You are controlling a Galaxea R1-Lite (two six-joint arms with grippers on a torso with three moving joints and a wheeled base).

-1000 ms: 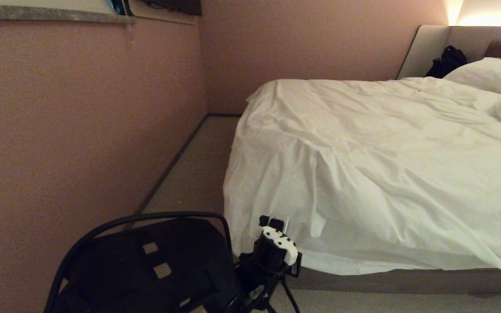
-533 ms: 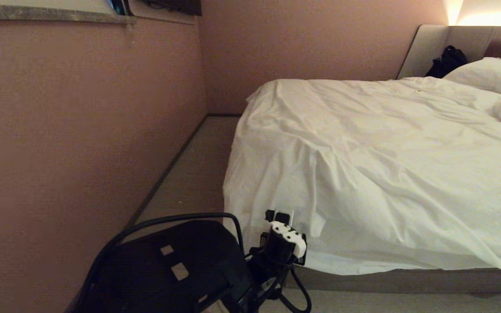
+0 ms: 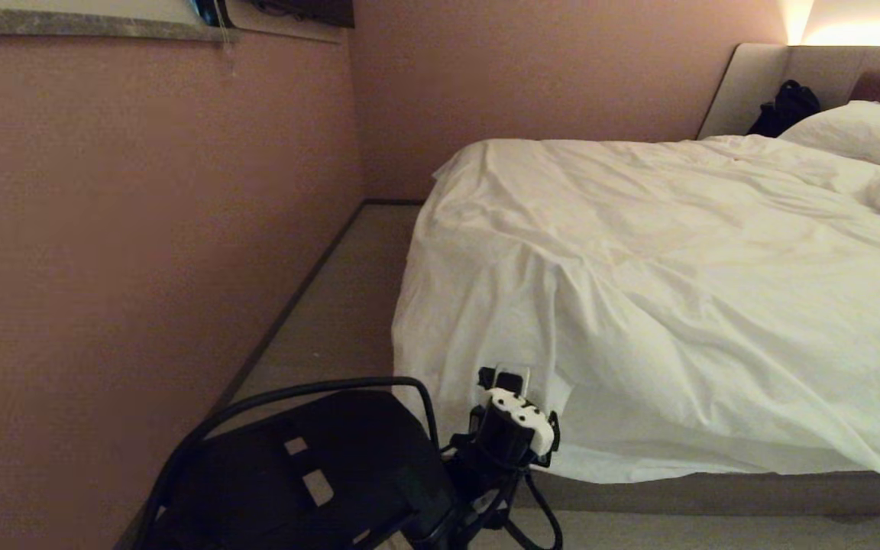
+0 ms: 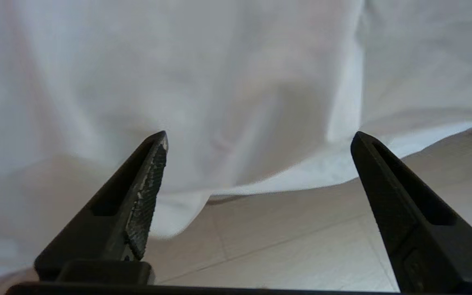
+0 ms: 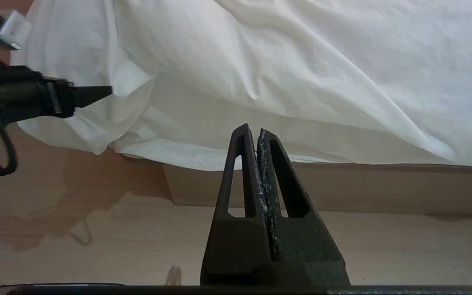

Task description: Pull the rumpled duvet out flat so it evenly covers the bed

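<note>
The white wrinkled duvet (image 3: pixel 677 290) lies spread over the bed (image 3: pixel 715 493) and hangs over its near side and foot corner, almost down to the floor. My left gripper (image 3: pixel 510 376) is low at that hanging corner. Seen from the left wrist, the left gripper (image 4: pixel 258 139) is open, and the duvet's lower edge (image 4: pixel 285 180) lies just beyond its tips with nothing between them. From the right wrist, the right gripper (image 5: pixel 255 132) is shut and empty. It hangs low above the floor, facing the bed's base (image 5: pixel 342 188) under the duvet (image 5: pixel 301 61).
A pink wall (image 3: pixel 142 229) runs along the left, leaving a narrow strip of floor (image 3: pixel 333 305) beside the bed. A pillow (image 3: pixel 860 130) and a black bag (image 3: pixel 787 107) sit by the padded headboard (image 3: pixel 761 76). My left arm's black bulk (image 3: pixel 310 473) fills the lower left.
My left gripper has shifted right and slightly up, closer to the duvet's hanging corner. The arm's black bulk has moved with it. The duvet lies as before.
</note>
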